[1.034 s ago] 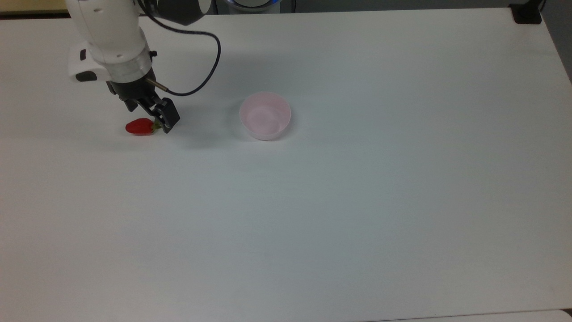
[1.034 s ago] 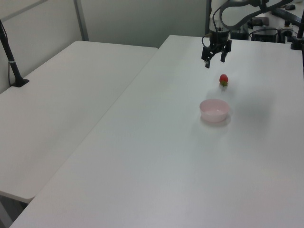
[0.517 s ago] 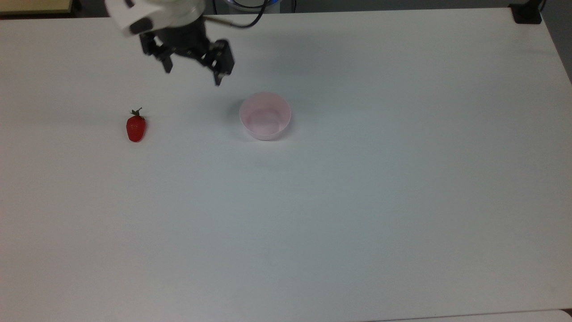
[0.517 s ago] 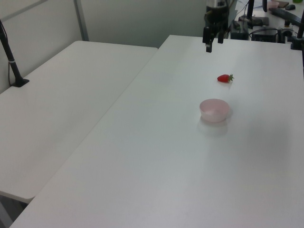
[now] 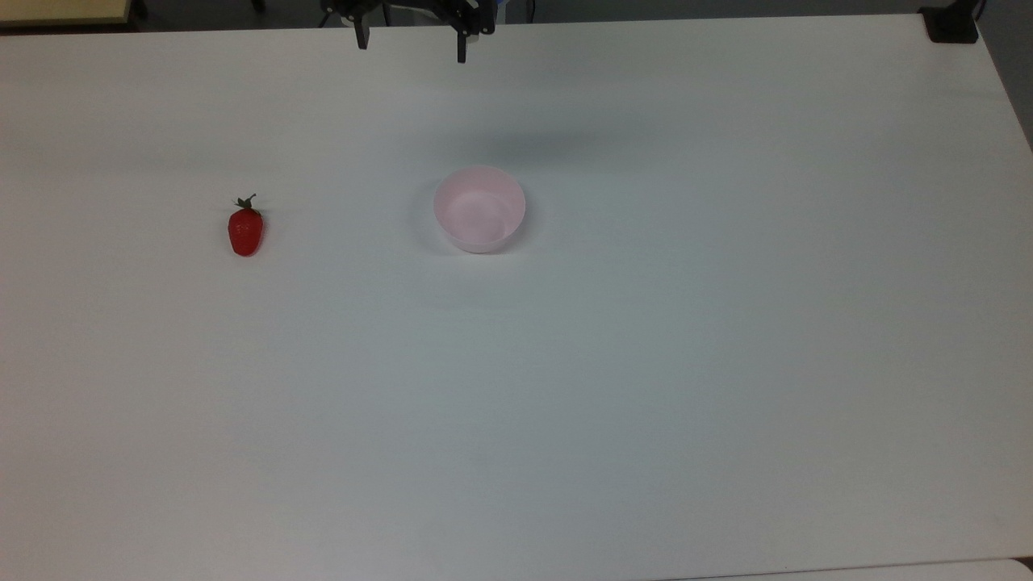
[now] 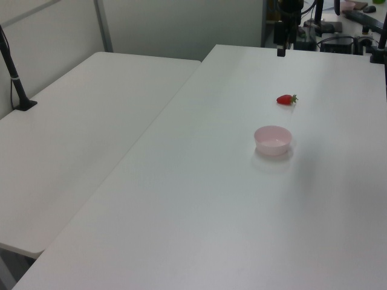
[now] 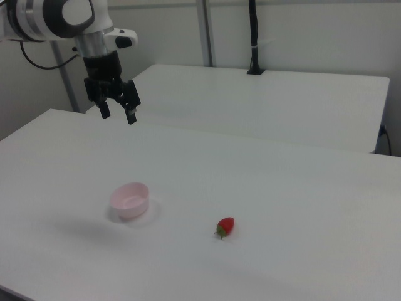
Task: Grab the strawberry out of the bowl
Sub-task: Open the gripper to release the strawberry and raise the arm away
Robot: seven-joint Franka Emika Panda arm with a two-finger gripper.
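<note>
Since a second ago the gripper (image 7: 116,113) has left the strawberry, lifted, and swung back to the far edge of the table (image 5: 646,387); half a second ago it hung lower and further toward the top view's left. The strawberry (image 5: 245,230), which lay crosswise under the fingers, now lies with its green stem pointing to the far side in the top view, same as half a second ago. The bowl (image 5: 479,208) hasn't moved.

Gripper: fingers spread wide, nothing between them, held high above the table's far edge.

Strawberry sits on bare table, well apart from the bowl, on the top view's left; in the right view (image 7: 225,227) it is on the bowl's right. Bowl (image 7: 130,200) looks empty. So the berry is out of the bowl and let go, and the task looks done or nearly so.

Risks, as I judge them: few. If the arm comes down again it could clip the bowl rim, since the bowl sits near and roughly below the gripper, and the light plastic would slide or tip. The strawberry is rounded and lying on its side, so a nudge could roll it.
</note>
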